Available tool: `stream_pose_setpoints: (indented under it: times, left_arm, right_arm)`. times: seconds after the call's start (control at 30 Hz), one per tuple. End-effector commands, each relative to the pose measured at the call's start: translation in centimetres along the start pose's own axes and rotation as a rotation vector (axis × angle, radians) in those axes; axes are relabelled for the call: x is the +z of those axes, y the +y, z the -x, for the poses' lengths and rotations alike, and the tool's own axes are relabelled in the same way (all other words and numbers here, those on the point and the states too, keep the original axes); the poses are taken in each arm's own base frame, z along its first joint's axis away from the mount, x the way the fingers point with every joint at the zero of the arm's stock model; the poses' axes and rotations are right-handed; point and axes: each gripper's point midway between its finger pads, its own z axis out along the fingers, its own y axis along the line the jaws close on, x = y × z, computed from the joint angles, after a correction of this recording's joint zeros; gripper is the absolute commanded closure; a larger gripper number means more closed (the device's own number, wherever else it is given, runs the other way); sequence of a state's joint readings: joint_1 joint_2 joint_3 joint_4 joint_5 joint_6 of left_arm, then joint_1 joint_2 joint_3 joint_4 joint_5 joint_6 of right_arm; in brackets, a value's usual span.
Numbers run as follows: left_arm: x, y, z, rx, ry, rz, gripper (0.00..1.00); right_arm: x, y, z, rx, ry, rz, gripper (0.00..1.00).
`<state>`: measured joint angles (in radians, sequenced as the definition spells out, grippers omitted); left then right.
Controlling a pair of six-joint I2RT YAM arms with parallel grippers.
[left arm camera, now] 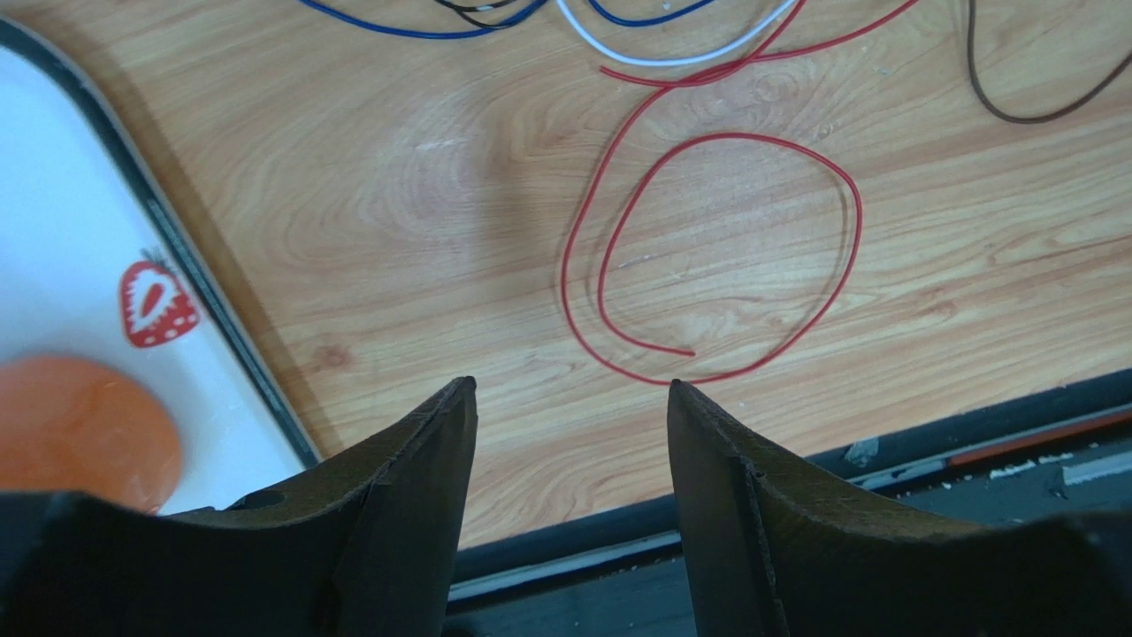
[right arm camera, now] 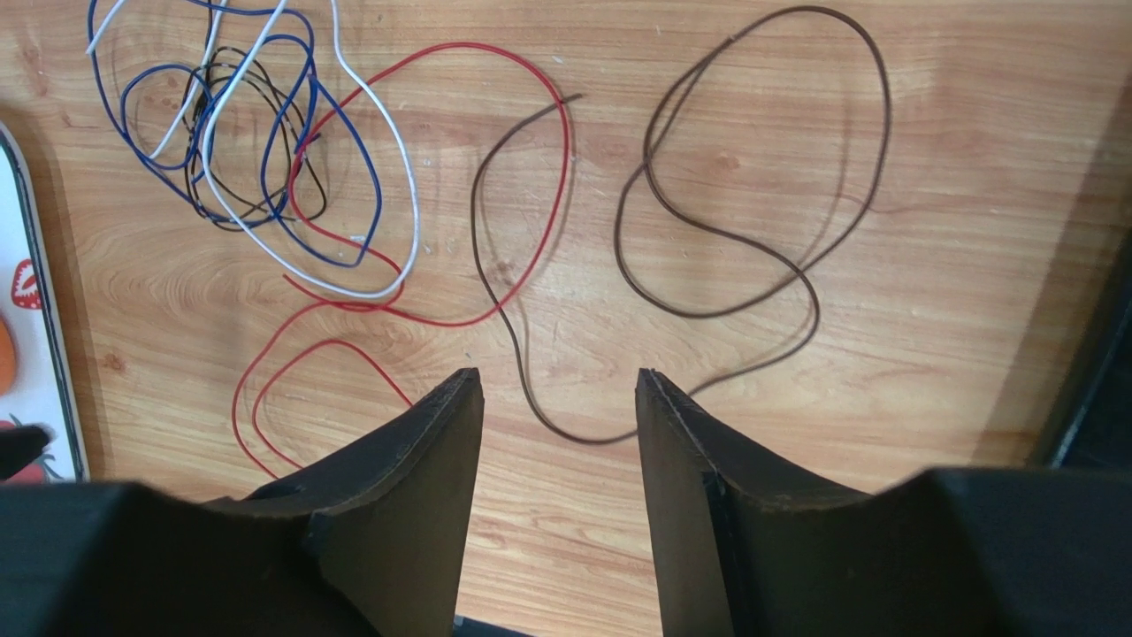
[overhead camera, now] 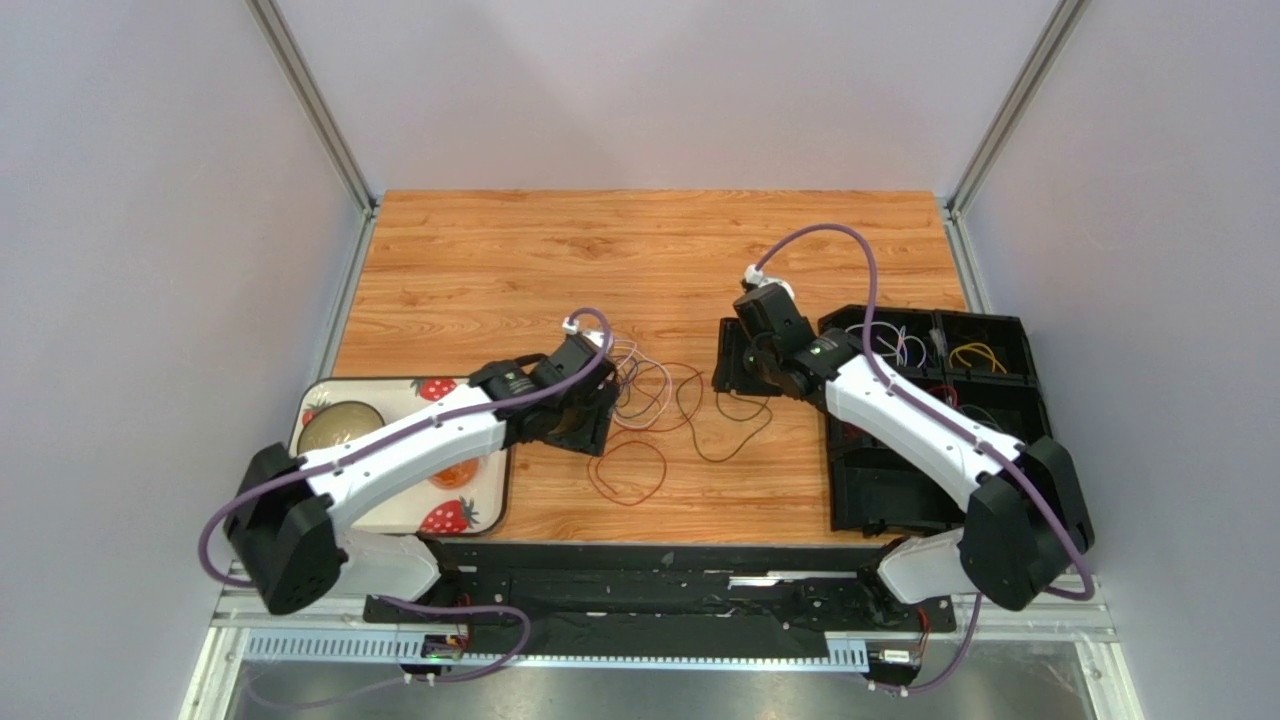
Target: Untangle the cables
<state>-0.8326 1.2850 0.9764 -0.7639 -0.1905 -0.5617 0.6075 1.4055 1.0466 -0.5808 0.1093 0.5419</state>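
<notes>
Loosely looped cables [right arm camera: 412, 199] ahead of left hand [left arm camera: 569, 388], wide, right hand [right arm camera: 556, 376], wide.

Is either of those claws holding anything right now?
Nothing is held. The left gripper and the right gripper are both open and empty; the cables lie untouched.

Left arm [overhead camera: 406, 443] and right arm [overhead camera: 902, 405] angle inward; left pincer [left arm camera: 571, 394] and right pincer [right arm camera: 558, 382] gape empty.

I see a table [overhead camera: 496, 270] of wood-grain board with a smooth, low-sheen finish. The cables [overhead camera: 646, 398] look plastic-sheathed and smooth. The left gripper [left arm camera: 569, 398] has matt black plastic fingers [left arm camera: 399, 531]. The tray [left arm camera: 53, 199] at near left is glossy white.
</notes>
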Motion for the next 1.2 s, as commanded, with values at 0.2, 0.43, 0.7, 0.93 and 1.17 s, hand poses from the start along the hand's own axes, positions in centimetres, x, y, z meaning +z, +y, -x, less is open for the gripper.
stream_pose_setpoints:
  times: [0.2,0.43,0.7,0.93,1.17]
  left_arm:
    - [6.7,-1.8,-0.8,-0.054,0.083,0.127,0.38]
    - [8.7,-1.8,-2.0,-0.067,0.129,0.161,0.41]
    - [9.0,-2.0,-3.0,-0.077,0.156,0.167,0.76]
    - [7.6,-2.4,-2.8,-0.042,0.149,0.140,1.00]
    - [-0.8,-3.0,1.7,0.022,0.021,0.065,1.00]
  right_arm:
    - [-4.4,-2.6,0.4,0.013,-0.107,-0.038,0.39]
    - [-7.3,-4.5,1.1,0.005,-0.170,-0.051,0.36]
    - [-8.2,-5.0,1.0,-0.001,-0.191,-0.050,0.35]
    - [-8.4,-4.2,0.7,-0.007,-0.184,0.005,0.36]
    - [-10.7,-0.8,1.0,-0.054,-0.212,0.213,0.35]
